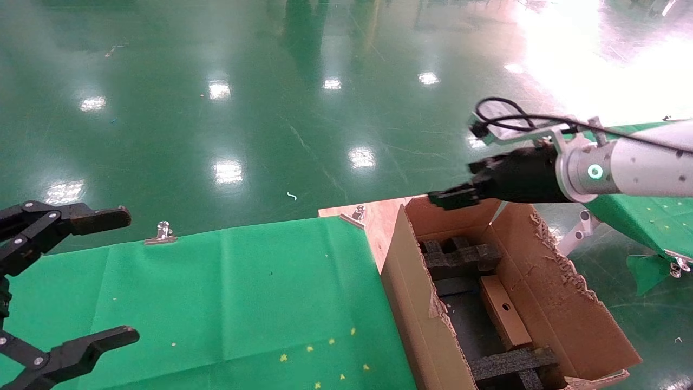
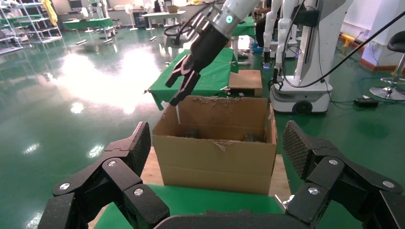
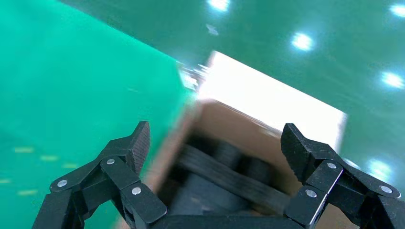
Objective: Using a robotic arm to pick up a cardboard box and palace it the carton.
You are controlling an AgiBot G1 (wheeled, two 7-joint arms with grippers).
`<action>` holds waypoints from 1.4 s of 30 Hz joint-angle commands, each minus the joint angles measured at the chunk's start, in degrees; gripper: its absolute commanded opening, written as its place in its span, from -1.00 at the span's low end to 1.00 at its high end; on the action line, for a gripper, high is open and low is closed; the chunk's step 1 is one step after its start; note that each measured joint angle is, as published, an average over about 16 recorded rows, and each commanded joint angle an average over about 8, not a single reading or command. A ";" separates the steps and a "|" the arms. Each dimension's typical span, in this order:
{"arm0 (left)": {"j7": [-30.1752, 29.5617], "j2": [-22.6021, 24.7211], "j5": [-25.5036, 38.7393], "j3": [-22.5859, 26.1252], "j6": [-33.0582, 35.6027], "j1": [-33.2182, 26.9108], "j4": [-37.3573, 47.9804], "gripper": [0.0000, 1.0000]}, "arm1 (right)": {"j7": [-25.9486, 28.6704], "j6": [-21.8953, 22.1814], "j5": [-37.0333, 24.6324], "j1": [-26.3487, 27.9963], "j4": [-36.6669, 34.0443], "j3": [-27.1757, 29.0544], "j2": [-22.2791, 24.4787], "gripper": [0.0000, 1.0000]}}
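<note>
The right gripper (image 1: 452,197) hangs spread and empty above the carton (image 1: 547,303); the cardboard box (image 1: 503,312) lies inside, between foam inserts (image 1: 460,257). A low sweep could catch the torn flaps. The left gripper (image 1: 81,281) is parked, spread.

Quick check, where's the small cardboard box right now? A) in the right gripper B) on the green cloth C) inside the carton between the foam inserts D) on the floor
C: the cardboard box lies inside the carton between the black foam inserts, while the right gripper is open and empty above it.
</note>
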 commanded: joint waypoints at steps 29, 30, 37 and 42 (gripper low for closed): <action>0.01 -0.01 -0.02 0.01 -0.01 0.00 0.03 1.00 | -20.12 -14.26 14.94 -16.18 -0.97 26.22 -2.16 1.00; 0.01 -0.01 -0.02 0.01 -0.01 0.00 0.03 1.00 | -21.11 -14.99 15.42 -17.26 -1.06 27.75 -2.31 1.00; 0.02 -0.01 -0.02 0.02 -0.01 0.00 0.03 1.00 | -28.17 -20.16 18.86 -24.96 -1.69 38.67 -3.37 1.00; 0.02 -0.01 -0.03 0.02 -0.02 0.00 0.03 1.00 | -33.20 -23.85 21.31 -30.45 -2.14 46.46 -4.13 1.00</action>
